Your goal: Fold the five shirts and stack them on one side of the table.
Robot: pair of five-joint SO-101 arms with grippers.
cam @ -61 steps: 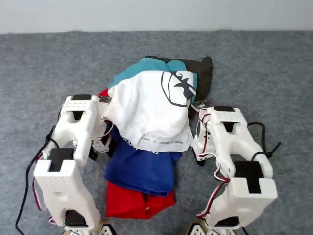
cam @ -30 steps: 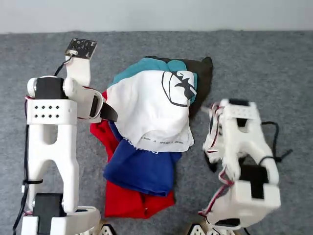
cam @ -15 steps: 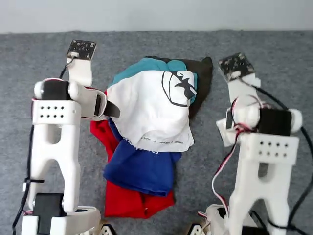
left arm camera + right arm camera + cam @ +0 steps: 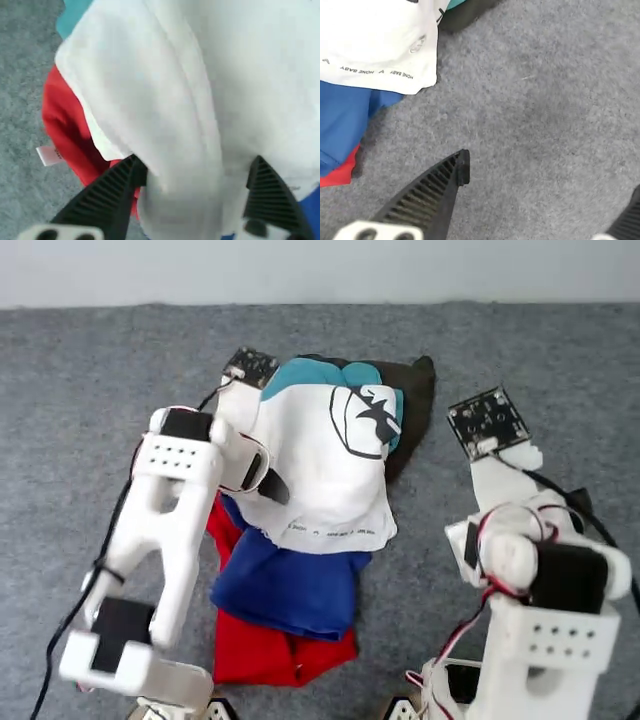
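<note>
One left gripper (image 4: pixel 197 170), spread, straddles white shirt (image 4: pixel 310 460).

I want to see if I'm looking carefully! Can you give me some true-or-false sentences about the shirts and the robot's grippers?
1. The white shirt lies on top of the heap. True.
2. The right gripper holds a shirt. False: it is open over the bare grey table.
3. The shirts are folded neatly. False: they lie crumpled.
4. The left gripper is open, with a white fold between its fingers. True.
</note>
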